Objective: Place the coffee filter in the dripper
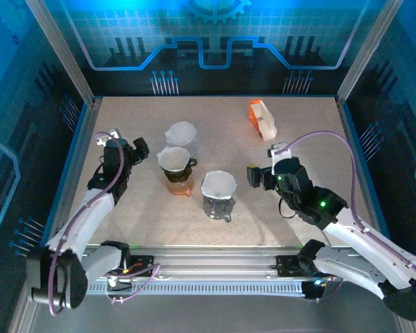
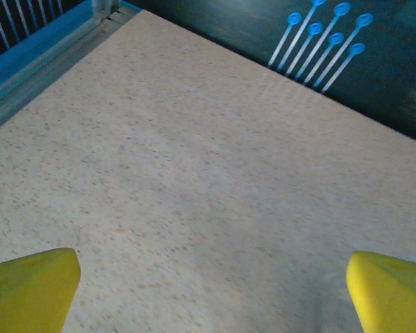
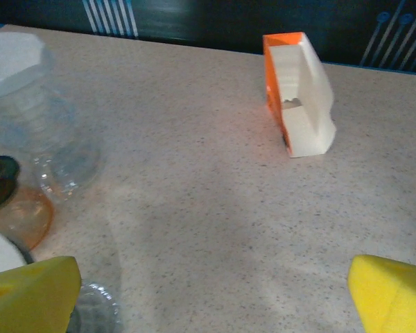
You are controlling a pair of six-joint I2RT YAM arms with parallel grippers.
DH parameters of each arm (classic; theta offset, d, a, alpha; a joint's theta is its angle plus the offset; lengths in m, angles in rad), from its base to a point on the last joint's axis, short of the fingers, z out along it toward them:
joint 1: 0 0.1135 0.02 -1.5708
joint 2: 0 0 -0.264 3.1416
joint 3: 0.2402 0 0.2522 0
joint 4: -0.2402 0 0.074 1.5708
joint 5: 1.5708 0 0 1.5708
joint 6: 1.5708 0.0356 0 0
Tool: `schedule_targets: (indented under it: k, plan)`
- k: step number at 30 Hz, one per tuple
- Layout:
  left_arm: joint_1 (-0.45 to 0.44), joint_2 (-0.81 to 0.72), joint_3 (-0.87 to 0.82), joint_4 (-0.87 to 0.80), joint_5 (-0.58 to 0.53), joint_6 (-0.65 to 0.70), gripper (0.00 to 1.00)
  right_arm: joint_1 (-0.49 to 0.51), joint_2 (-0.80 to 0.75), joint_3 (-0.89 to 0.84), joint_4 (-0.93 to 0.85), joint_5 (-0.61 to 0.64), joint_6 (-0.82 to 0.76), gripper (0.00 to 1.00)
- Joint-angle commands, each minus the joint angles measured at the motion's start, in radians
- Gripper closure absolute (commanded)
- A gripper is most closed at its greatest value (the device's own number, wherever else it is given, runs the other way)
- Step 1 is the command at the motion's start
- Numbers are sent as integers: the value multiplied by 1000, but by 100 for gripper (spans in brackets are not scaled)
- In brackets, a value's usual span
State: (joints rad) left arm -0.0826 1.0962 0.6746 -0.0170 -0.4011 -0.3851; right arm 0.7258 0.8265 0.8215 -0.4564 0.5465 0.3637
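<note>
Three drippers stand mid-table. A clear one (image 1: 181,133) at the back shows a white top (image 3: 10,57). An amber one (image 1: 175,168) and a clear front one (image 1: 218,194) each appear lined with a white paper filter. An orange holder (image 1: 262,119) with white filters (image 3: 299,104) stands at the back right. My left gripper (image 1: 140,149) hangs open just left of the amber dripper, over bare table (image 2: 211,291). My right gripper (image 1: 256,177) is open right of the front dripper, empty (image 3: 211,295), facing the holder.
The speckled tabletop (image 1: 298,152) is bordered by a blue rim and metal frame posts. The amber dripper's base (image 3: 24,218) and the front dripper's glass foot (image 3: 93,309) lie at the left of the right wrist view. Open surface lies between my right gripper and the holder.
</note>
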Motion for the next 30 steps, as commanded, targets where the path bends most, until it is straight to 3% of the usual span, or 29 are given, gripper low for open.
schedule_targets:
  k: [1,5,10,13,16,18,22,24,26,30]
  plan:
    - [14,59,-73,261,-67,136,1,-38,-25,-26,58,-1,17,0]
    - [14,166,-164,501,-132,244,1,-50,-23,-39,78,-40,1,0]
    - [18,309,-125,528,-97,313,1,-66,4,-45,98,-65,4,0]
    - [18,352,-174,635,-97,308,1,-78,22,-45,102,-72,3,0]
    - [18,396,-224,769,-70,322,1,-100,41,-43,99,-82,7,0]
    - [24,391,-227,759,-35,320,1,-127,51,-39,95,-107,14,0]
    - [52,397,-318,917,121,333,1,-205,60,-50,97,-164,41,0]
    - [58,487,-381,1164,131,356,1,-239,58,-70,113,-196,44,0]
    - [61,431,-346,994,122,324,1,-275,61,-86,127,-220,40,0]
    - [60,451,-324,990,120,336,1,-353,76,-119,215,-226,0,0]
